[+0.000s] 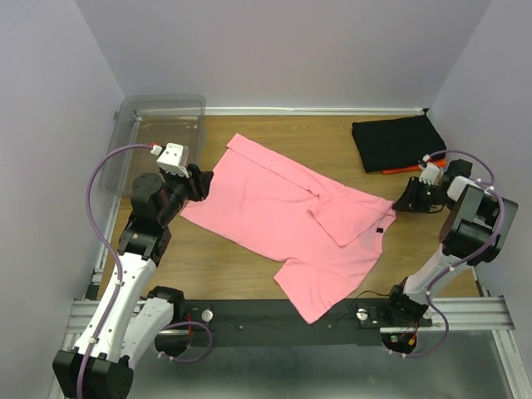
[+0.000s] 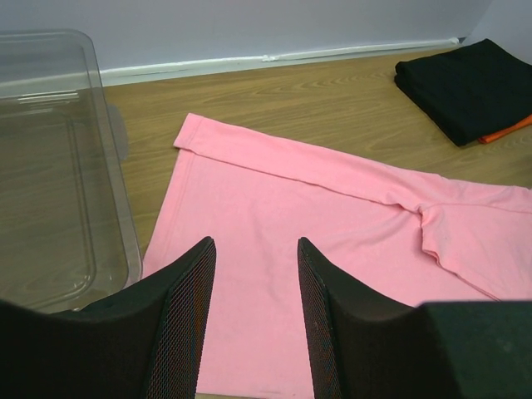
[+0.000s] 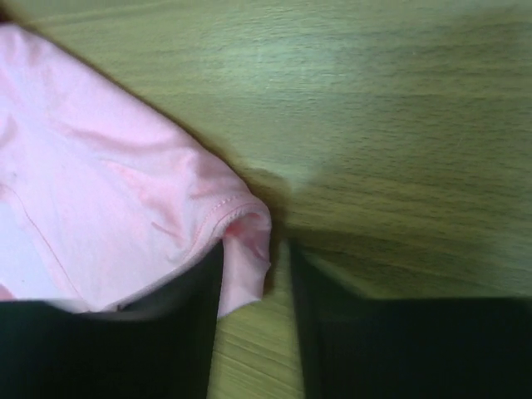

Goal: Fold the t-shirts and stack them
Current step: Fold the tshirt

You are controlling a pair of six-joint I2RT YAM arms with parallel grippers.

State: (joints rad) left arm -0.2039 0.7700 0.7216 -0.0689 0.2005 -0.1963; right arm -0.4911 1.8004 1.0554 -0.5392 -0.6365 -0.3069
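I am holding my left gripper [image 2: 253, 245] with its fingers well apart and nothing between them. It is hovering over the left edge of the pink t-shirt [image 2: 291, 216], whose cloth is showing through the gap in the left wrist view. In the top view this gripper [image 1: 204, 181] is sitting just beside the shirt's left border, near the clear plastic bin [image 1: 158, 116] that is standing in the far left corner of the table [image 1: 224, 266].

I am keeping my right gripper [image 3: 256, 249] low at the shirt's right side. Its fingers are standing close together around a hemmed corner of pink cloth [image 3: 108, 183]. The cloth is touching one finger, and a slim gap is showing at the other. I cannot tell whether the cloth is truly pinched.

The pink t-shirt [image 1: 283, 216] is lying spread across the middle of the table, set at a slant, with one flap folded over near its right end and a small dark neck label [image 1: 378, 230] showing there.

The folded black t-shirt [image 1: 395, 141] is lying at the far right, well apart from the pink one. The orange t-shirt [image 1: 399, 169] is peeking out from under its near edge.
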